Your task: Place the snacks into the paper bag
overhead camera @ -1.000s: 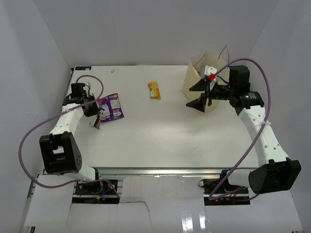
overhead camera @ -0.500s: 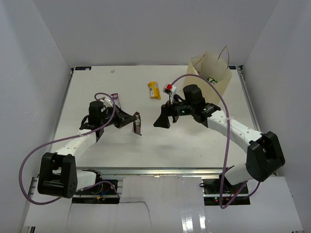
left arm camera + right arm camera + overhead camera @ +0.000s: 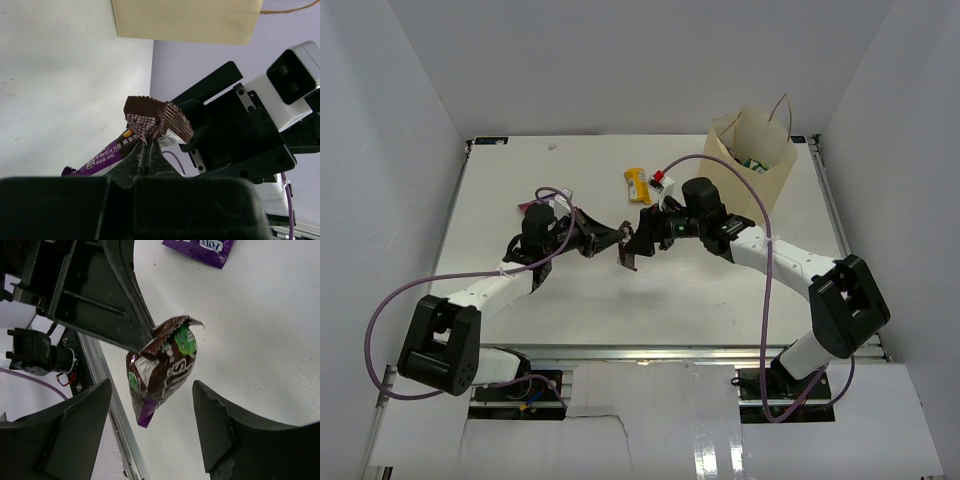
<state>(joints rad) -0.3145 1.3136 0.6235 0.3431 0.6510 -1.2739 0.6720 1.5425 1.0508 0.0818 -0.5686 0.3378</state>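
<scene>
One brown packet (image 3: 162, 367) hangs at mid-tabletop, pinched by its crimped top edge in the closed left hand (image 3: 147, 150), its lower end dangling free above the tabletop (image 3: 720, 290). The right hand (image 3: 152, 390) faces it with fingers spread wide. The packet sits in the gap between them, with room on both sides and neither finger touching it. The two hands meet nearly tip to tip, so the space right around the packet is tight. A yellow bar (image 3: 638, 185) lies just beyond them toward the far edge. A purple pack (image 3: 200, 250) lies flat on the left side, close behind the left arm. The bag (image 3: 760, 185) stands upright in the far right corner, near the right edge. Its mouth is open upward and a green-and-white pack (image 3: 755, 162) shows inside. Bare tabletop runs along the near edge.
</scene>
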